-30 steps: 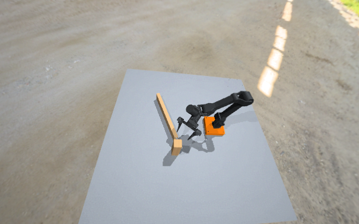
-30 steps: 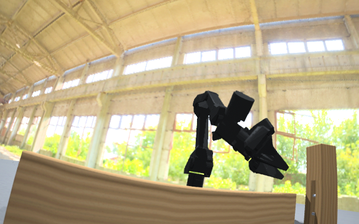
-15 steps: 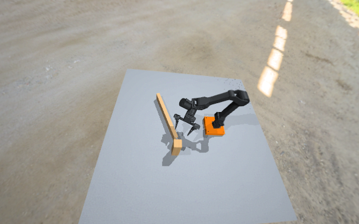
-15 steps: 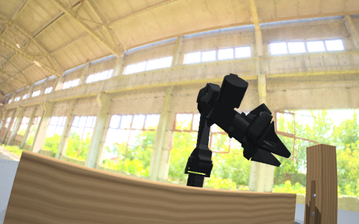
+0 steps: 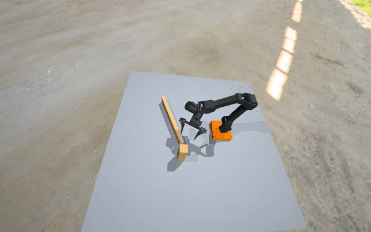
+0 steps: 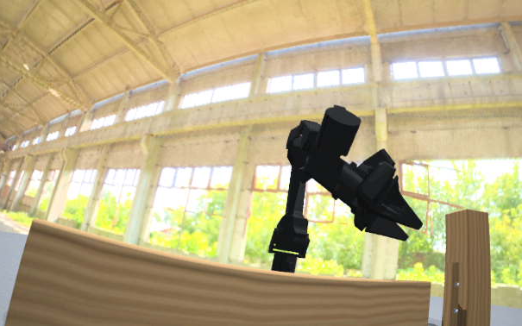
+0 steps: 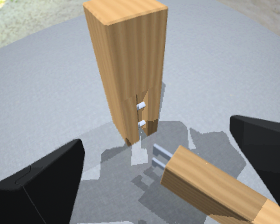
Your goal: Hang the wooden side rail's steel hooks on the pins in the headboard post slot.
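The wooden rail (image 5: 172,118) (image 6: 212,280) (image 7: 211,182) lies on the table (image 5: 151,190) (image 7: 46,75) below and beyond my fingertips, its two steel hooks (image 7: 162,150) pointing toward the post (image 5: 183,150) (image 6: 467,259) (image 7: 133,55) but apart from the two pins (image 7: 141,106) (image 6: 456,285) in the slot. That post stands upright ahead of my fingers, seen through the space between them. My gripper (image 5: 187,137) (image 6: 415,233) (image 7: 157,135) is spread wide with nothing between its fingers, up above the table, with my orange base (image 5: 214,135) off to one side.
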Robot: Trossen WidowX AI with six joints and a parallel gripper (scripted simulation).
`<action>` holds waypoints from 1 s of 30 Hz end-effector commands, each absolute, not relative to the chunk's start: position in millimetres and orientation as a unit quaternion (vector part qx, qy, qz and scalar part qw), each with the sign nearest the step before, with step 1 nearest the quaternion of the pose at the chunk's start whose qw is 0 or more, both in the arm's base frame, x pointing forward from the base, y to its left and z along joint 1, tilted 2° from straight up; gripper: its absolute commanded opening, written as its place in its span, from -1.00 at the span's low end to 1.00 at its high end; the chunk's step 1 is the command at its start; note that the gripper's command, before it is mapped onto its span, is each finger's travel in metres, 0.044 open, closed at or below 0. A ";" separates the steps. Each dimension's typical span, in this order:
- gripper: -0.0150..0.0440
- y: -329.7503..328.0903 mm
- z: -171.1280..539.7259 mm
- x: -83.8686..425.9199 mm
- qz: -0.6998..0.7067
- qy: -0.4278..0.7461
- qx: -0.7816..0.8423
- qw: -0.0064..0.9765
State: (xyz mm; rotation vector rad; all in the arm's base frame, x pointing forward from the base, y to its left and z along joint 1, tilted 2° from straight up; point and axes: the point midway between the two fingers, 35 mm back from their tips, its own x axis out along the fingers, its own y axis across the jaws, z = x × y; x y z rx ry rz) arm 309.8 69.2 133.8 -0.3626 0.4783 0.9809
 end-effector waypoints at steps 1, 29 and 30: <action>1.00 65.9 134.1 319.7 0.431 0.295 -0.107 0.846; 1.00 24.1 145.0 368.2 -0.356 0.586 0.419 0.595; 1.00 23.3 145.7 368.4 -0.375 0.577 0.427 0.586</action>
